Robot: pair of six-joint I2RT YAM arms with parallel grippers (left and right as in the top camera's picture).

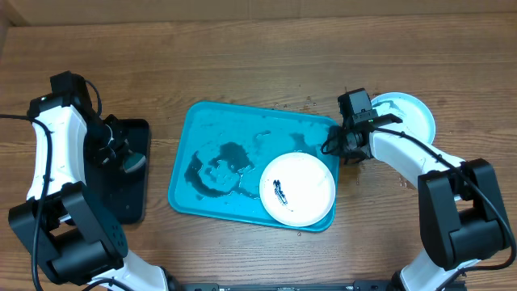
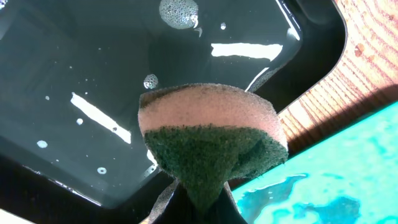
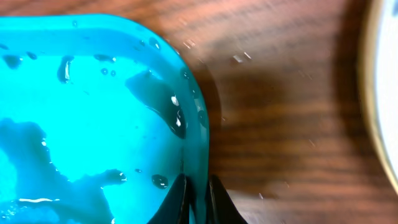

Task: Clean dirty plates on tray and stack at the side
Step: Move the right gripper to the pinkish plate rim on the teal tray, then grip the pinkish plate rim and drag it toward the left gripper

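Note:
A white plate (image 1: 297, 187) with a dark smear lies on the right front part of the turquoise tray (image 1: 218, 129), which holds puddles of dirty water. A light-blue-rimmed plate (image 1: 412, 113) lies on the table right of the tray; its edge also shows in the right wrist view (image 3: 388, 93). Whether another plate lies under it I cannot tell. My right gripper (image 1: 335, 145) is shut on the tray's rim (image 3: 198, 143) at the far right corner, one finger on each side (image 3: 198, 196). My left gripper (image 2: 199, 208) is shut on a pink and green sponge (image 2: 211, 137) over the black tray (image 2: 93, 74).
The black tray (image 1: 129, 174) with soapy water stands left of the turquoise tray (image 2: 348, 168), close to it. Water drops lie on the wood near the tray's far right corner. Both arms' bases stand at the front of the table.

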